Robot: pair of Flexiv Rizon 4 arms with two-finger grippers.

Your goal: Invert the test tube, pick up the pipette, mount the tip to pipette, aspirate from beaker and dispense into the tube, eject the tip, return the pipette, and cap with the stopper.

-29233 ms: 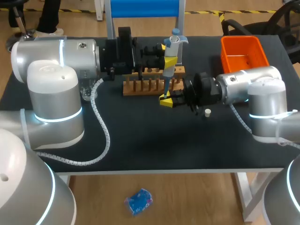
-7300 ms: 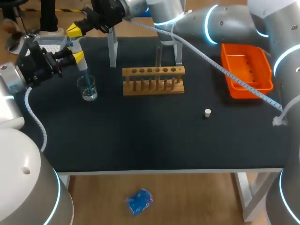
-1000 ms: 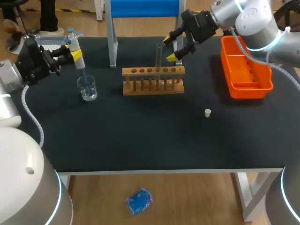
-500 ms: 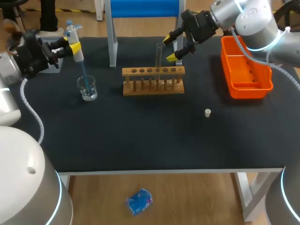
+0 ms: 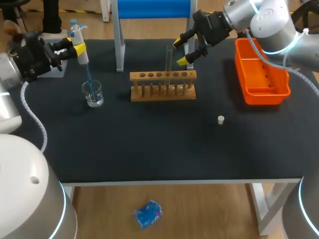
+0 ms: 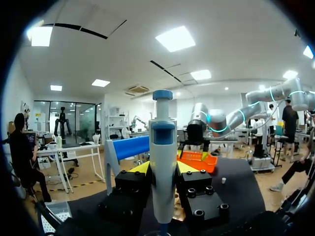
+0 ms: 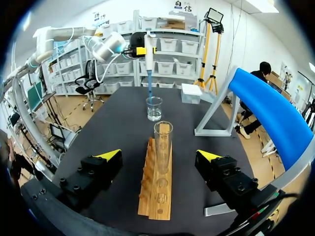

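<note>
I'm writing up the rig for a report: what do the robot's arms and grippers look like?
Left arm and right arm: rounded silver-grey links with glowing cyan rings at the joints, each trailed by a white spiral cable. Left gripper and right gripper: black blocky bodies with two yellow-tipped fingers.

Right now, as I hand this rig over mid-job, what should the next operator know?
Left gripper: jaws shut on the pipette, tip mounted, its end inside the beaker.
Right gripper: jaws open either side of the test tube, which stands open end up in the rack.
Stopper: loose on the table.
Done: tube inverted, pipette picked up, tip mounted.
Left: aspiration (cannot tell if finished), dispense, eject tip, return pipette, cap.
</note>
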